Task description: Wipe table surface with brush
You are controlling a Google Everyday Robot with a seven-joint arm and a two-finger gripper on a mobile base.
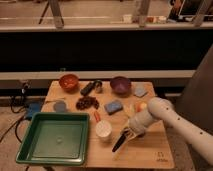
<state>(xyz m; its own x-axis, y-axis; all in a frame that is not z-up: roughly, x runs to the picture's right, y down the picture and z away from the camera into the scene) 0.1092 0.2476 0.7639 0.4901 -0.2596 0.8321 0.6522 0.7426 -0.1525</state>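
Tool (131,134) over front-right part of desk (146,151), clamped on brush (120,142). Brush slants down-left from tool, dark tip low over desk; contact unclear. Cup (103,130) just left of brush. Tray (55,139) at front-left corner. Sponge (114,106) mid-desk. Purple bowl (120,85) and orange bowl (69,81) along back edge.

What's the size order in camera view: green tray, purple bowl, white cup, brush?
Largest first:
green tray
purple bowl
white cup and brush look alike, unranked
The gripper: at brush's upper end, right of cup.
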